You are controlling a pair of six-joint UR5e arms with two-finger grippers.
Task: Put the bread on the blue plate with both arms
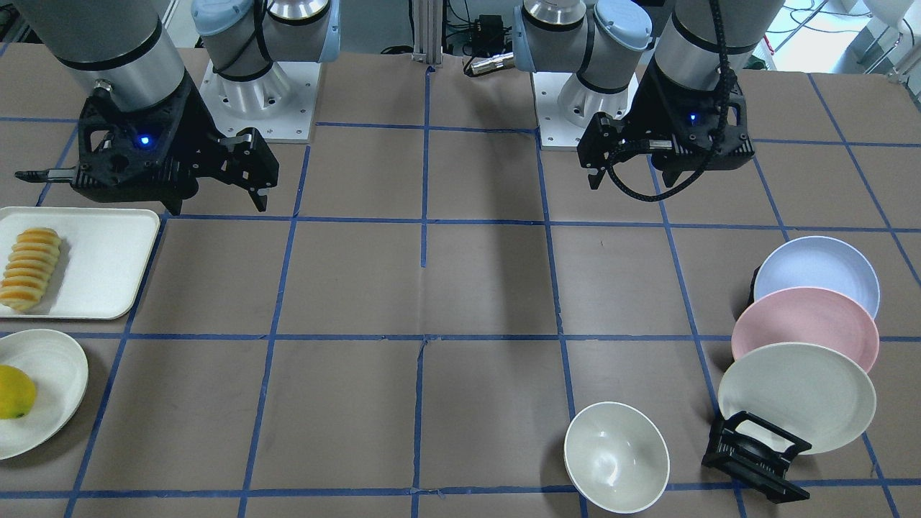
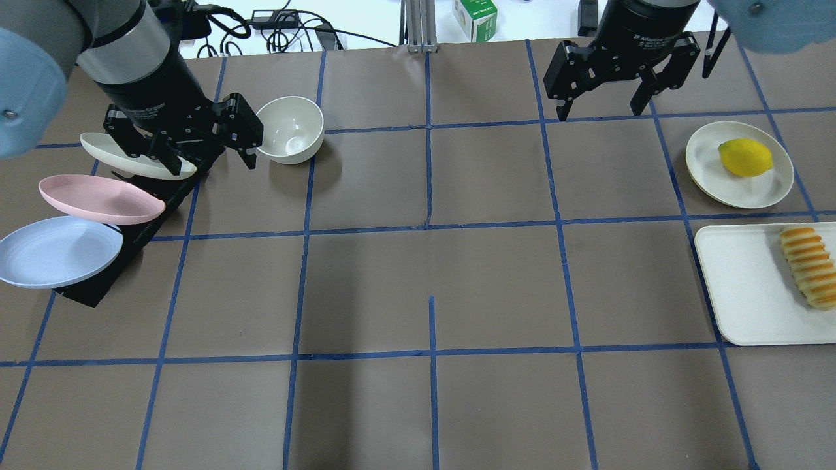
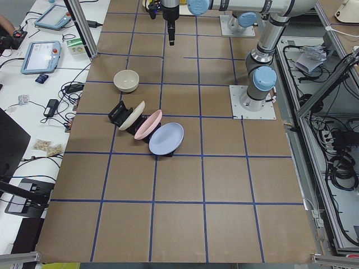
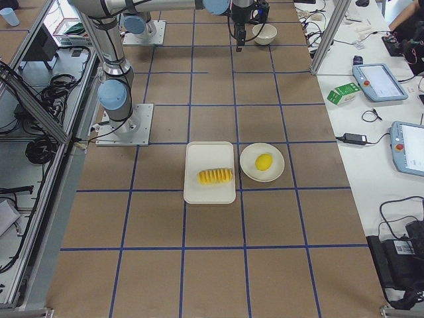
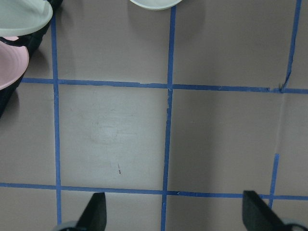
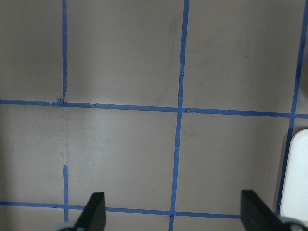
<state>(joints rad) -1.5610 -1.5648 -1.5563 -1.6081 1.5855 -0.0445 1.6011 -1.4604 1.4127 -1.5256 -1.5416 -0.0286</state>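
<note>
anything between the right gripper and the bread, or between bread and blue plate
Nothing visible. The right gripper hangs open, apart from the tray holding the bread; the fruit plate sits beside the tray. No object lies between bread and the racked blue plate.

The brown tabletop (image 2: 496, 281) is divided by a blue tape grid (image 2: 430, 225). A white tray (image 2: 744, 287), cream plate (image 2: 708, 166), bowl (image 2: 290, 127) and black rack (image 2: 91, 294) are resting directly on it.

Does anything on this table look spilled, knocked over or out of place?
Nothing stands out. The bread lies flat on its tray, the blue plate leans in the rack with the pink plate and off-white plate, and the yellow fruit sits on a white plate.
</note>
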